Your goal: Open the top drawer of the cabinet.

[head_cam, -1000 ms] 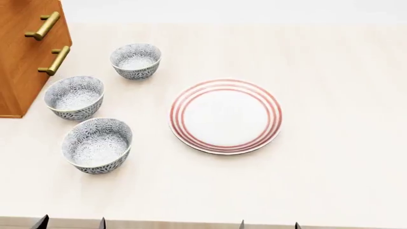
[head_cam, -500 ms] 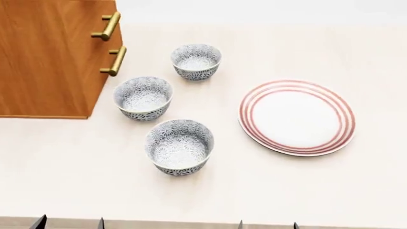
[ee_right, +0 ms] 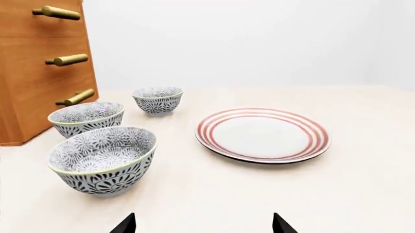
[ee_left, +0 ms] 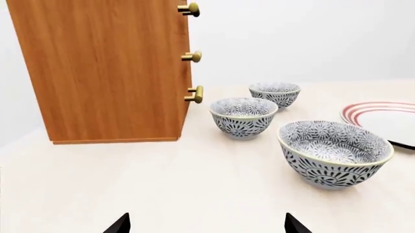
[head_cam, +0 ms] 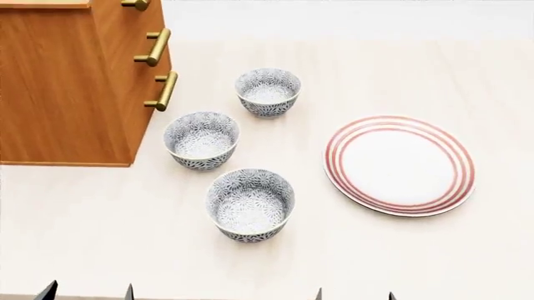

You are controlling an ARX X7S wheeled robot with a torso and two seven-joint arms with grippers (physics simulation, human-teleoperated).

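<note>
Wooden cabinet [head_cam: 67, 87] at table's left edge, top drawer [ee_right: 32, 19] shut; both jaws spread, empty.

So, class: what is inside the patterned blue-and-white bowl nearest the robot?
Nothing: the nearest patterned blue-and-white bowl shows only its own floral lining, with its bottom visible in the head view. Whatever is under it is hidden.

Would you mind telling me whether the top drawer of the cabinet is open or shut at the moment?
Shut. The top drawer sits flush with the cabinet front, level with the two lower drawers; no paler interior shows.
</note>
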